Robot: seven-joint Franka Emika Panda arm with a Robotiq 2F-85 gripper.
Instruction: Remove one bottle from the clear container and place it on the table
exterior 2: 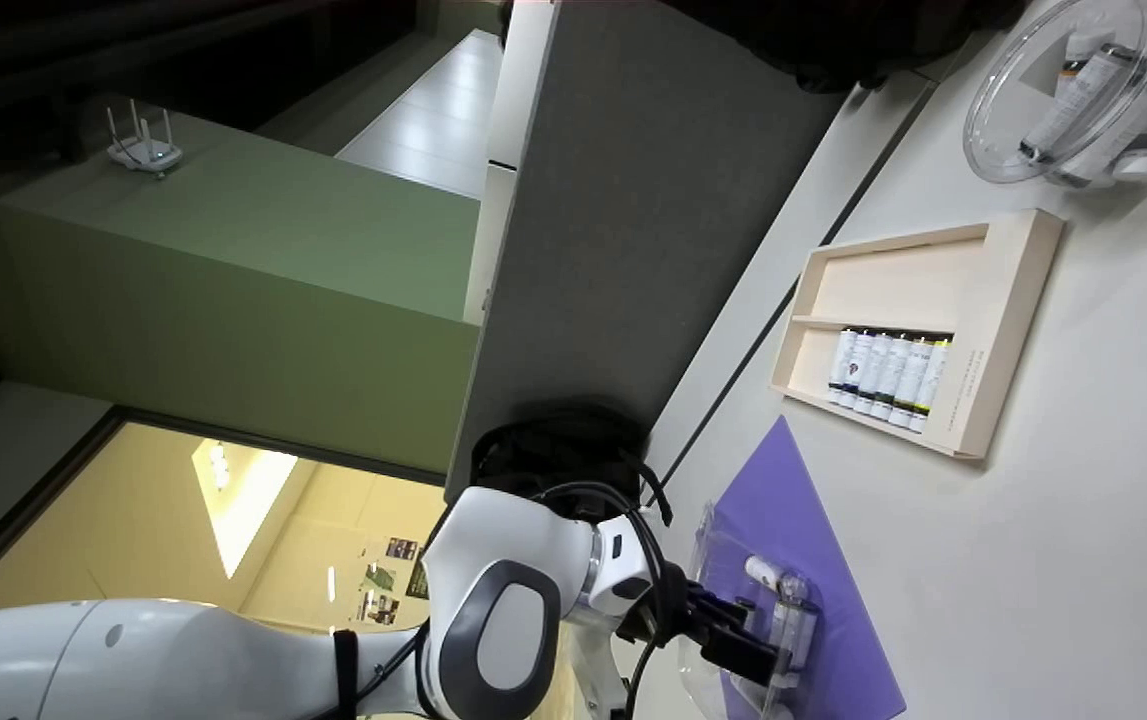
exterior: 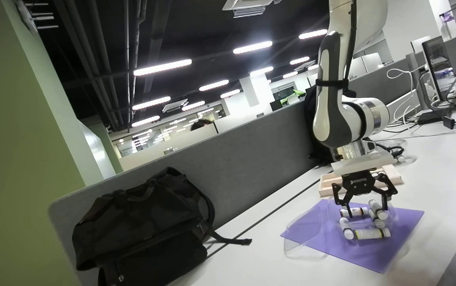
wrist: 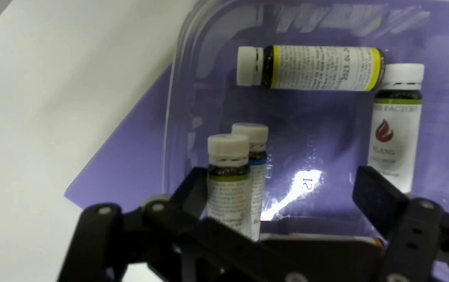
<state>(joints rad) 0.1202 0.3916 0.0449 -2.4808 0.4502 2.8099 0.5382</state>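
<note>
The clear container [wrist: 185,98] is a transparent plastic box with several white-capped bottles in it. A yellow-banded bottle [wrist: 322,68] lies at its far side. A flame-logo bottle [wrist: 396,137] lies on the right. A green-banded bottle [wrist: 228,184] rests tilted over a blue-banded bottle [wrist: 259,184], beside the left finger in the wrist view. Another bottle [wrist: 326,237] is mostly hidden behind the gripper. My gripper [wrist: 285,192] is open over the container, with the green-banded bottle between its fingers; I cannot tell if they touch. The gripper [exterior: 367,210] points down. The table [exterior: 438,171] is white.
A purple mat [exterior: 402,226] lies under the container, whose clear lid [exterior: 305,238] opens to one side. A pale wooden box [exterior 2: 1008,340] with small tubes stands nearby. A round clear tub [exterior 2: 978,130] holds more tubes. A black backpack [exterior: 144,226] leans on the grey partition [exterior: 251,159].
</note>
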